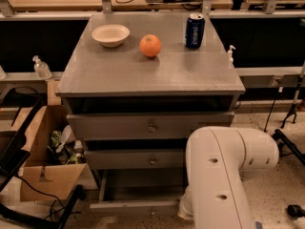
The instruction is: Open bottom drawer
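Observation:
The grey cabinet (152, 75) has three drawers. The bottom drawer (133, 207) has a slim flat front low in the camera view, with a small round knob (151, 213). It stands pulled out from the cabinet, and its dark inside shows behind the front. The middle drawer (133, 159) and top drawer (143, 126) also stick out a little. My white arm (224, 175) fills the lower right and reaches down by the bottom drawer's right end. My gripper is partly hidden behind the arm.
On the cabinet top stand a white bowl (110, 35), an orange (150, 46) and a blue can (194, 30). An open cardboard box (45, 171) with clutter sits on the floor at the left. Black stands and cables lie at both sides.

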Controlling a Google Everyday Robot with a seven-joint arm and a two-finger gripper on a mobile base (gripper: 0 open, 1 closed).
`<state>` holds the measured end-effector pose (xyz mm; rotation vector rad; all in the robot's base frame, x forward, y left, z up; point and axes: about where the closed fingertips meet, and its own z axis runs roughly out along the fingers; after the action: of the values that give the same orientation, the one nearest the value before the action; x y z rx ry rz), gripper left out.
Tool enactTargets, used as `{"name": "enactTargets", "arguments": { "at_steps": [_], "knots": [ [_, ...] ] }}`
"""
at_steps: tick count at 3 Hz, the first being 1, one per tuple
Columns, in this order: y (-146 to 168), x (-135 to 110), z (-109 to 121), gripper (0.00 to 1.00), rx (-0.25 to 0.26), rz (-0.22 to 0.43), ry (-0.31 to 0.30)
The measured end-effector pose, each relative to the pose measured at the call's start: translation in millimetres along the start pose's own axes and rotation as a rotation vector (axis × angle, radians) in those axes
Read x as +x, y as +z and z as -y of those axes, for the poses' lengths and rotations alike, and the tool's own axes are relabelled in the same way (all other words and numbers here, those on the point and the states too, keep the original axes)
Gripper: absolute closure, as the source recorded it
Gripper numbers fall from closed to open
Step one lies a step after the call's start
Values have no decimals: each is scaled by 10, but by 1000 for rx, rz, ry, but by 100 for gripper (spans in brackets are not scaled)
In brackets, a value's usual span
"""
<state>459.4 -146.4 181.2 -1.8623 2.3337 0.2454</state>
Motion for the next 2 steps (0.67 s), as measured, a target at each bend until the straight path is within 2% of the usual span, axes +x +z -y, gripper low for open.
{"name": "enactTargets", "arguments": {
  "at_steps": [1,2],
  "knots": [
    [0,-2,5,74,0,0,0],
    [0,-2,5,43,0,0,0]
  ]
}}
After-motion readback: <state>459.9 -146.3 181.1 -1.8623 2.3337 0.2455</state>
